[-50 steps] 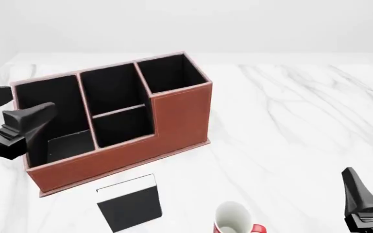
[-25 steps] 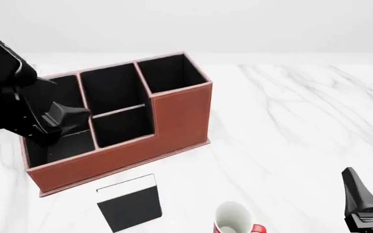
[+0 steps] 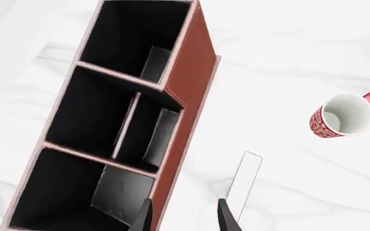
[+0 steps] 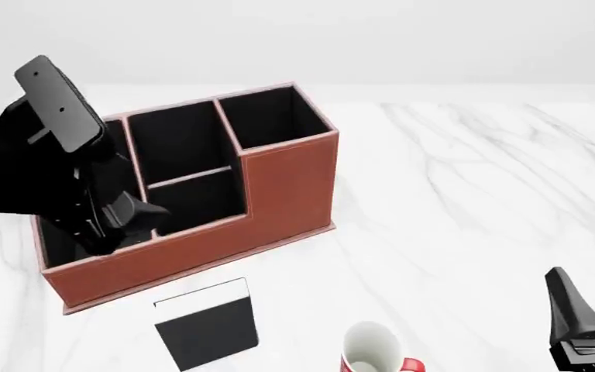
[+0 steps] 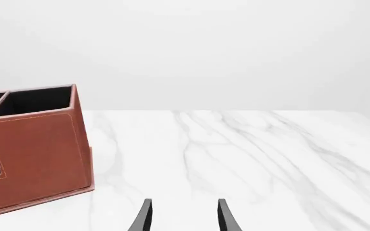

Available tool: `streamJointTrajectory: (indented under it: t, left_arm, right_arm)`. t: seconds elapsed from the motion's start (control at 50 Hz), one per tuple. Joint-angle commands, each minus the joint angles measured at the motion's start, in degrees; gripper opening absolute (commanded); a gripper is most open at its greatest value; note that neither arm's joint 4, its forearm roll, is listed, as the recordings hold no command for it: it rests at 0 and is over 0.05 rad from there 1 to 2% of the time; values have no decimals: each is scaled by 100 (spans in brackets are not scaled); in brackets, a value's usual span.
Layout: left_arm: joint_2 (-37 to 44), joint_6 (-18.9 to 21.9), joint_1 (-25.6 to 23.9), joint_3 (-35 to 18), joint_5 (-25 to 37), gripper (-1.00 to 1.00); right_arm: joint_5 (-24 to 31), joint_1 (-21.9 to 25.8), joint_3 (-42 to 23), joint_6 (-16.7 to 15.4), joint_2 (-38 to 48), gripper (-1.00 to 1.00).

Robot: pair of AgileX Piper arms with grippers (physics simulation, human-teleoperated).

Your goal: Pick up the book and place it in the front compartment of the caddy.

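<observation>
Book (image 4: 207,324): upright on the table, lower centre-left, in front of the caddy (image 4: 276,186). Left gripper (image 4: 122,221): jaws apart, empty, above the caddy's left end, up-left of the book. Right gripper (image 5: 181,216): lower right, parted, empty.

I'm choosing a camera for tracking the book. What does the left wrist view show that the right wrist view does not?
Only the left wrist view shows the book standing on the table outside the caddy, the mug, and the caddy's compartments from above. Only the right wrist view shows the caddy's tall outer wall side-on and the bare marble table beyond. Both show the caddy and a pair of open, empty fingers.
</observation>
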Motion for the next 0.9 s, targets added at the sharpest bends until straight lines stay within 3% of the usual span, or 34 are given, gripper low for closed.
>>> streamJointTrajectory:
  t: [0.02, 0.4, 0.9]
  left_arm:
    - [220, 72, -217, 46, 161, 100]
    - [476, 26, -500, 545, -198, 100]
    - [819, -529, -1192, 939, -560, 100]
  right_arm:
    - [2, 0, 4, 3, -8, 100]
    - [3, 0, 4, 3, -7, 100]
    - [2, 2, 4, 4, -8, 100]
